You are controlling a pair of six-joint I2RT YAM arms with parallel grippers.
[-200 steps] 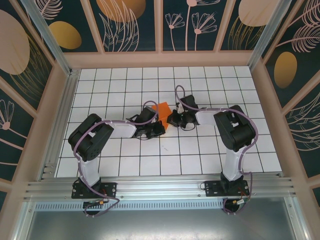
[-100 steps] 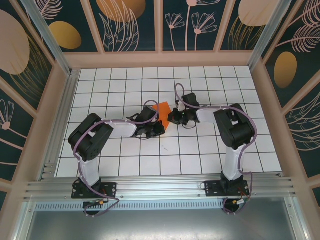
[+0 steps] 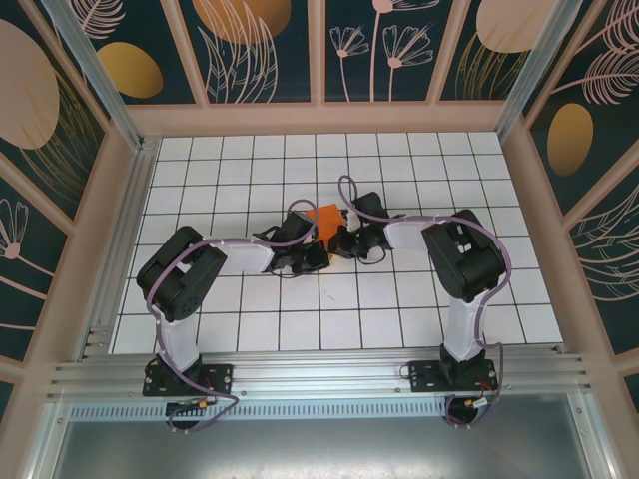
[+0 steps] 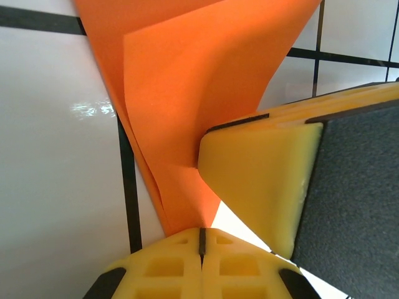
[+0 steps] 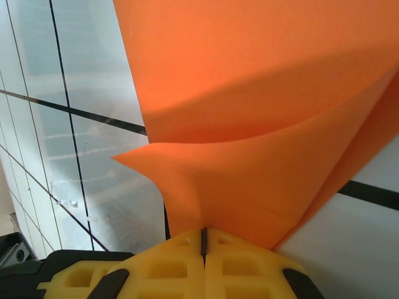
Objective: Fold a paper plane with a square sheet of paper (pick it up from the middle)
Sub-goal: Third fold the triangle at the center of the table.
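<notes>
The square sheet of paper (image 3: pixel 324 218), bright orange, is bent into layers over the middle of the tiled table. My left gripper (image 3: pixel 321 239) is shut on its lower edge. In the left wrist view the paper (image 4: pixel 199 93) rises from the closed left gripper (image 4: pixel 201 240), and a yellow finger of the right gripper (image 4: pixel 262 180) presses in beside it. My right gripper (image 3: pixel 341 238) is shut over the sheet from the other side. In the right wrist view two curled layers of paper (image 5: pixel 262 124) come out from under the closed right gripper (image 5: pixel 203 240).
The white grid table (image 3: pixel 419 299) is walled by a pale wooden frame (image 3: pixel 130 170) on three sides. An aluminium rail (image 3: pixel 319 374) carrying both arm bases runs along the near edge. Both forearms lie low over the middle tiles.
My right gripper has moved left, closing up on the left gripper. The orange paper between them has bunched narrower. The left arm has hardly moved.
</notes>
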